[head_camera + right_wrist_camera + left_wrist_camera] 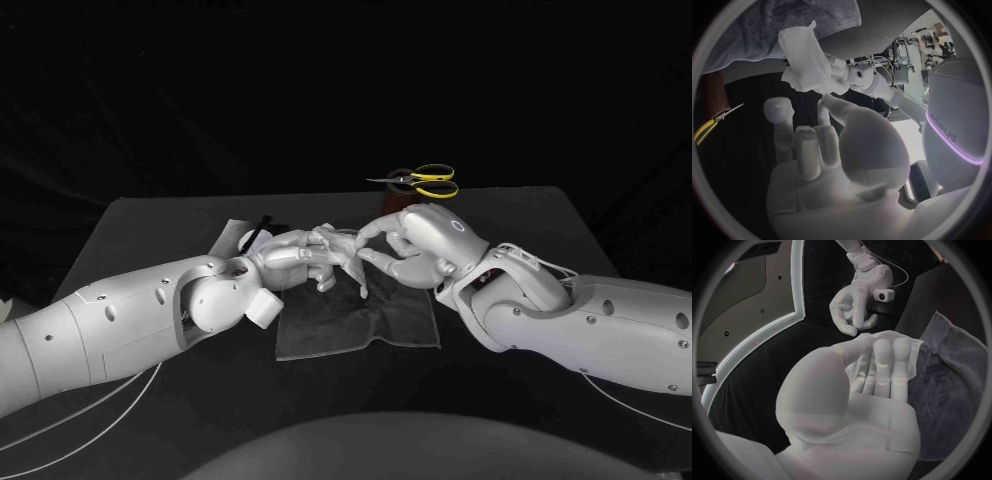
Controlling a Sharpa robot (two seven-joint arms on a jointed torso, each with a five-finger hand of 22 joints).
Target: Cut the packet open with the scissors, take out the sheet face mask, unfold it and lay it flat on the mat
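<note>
1. Your left hand [296, 262] grips the mask [807, 60]. The fingers are closed around it, and the left wrist view shows the white sheet pressed against the fingertips [893, 347].
2. The mask is bunched and folded, not spread out. It sits between the two hands, over the far edge of the mat [361, 330].
3. You can't tell whether the mask's lower end touches the mat.
4. Your right hand [411, 245] holds nothing. Its fingers are apart and loosely bent, pointing toward the mask.
5. The right hand is just beside the left hand. The right wrist view shows a gap between its fingers [820, 140] and the mask.
6. The mat is grey cloth lying flat on the table [144, 220], under and in front of both hands.
7. The scissors [421, 180], with yellow handles, lie at the table's far edge, beyond the right hand and well apart from the mat.
8. A pale piece [234, 238] lies just behind the left hand; you can't tell what it is.
</note>
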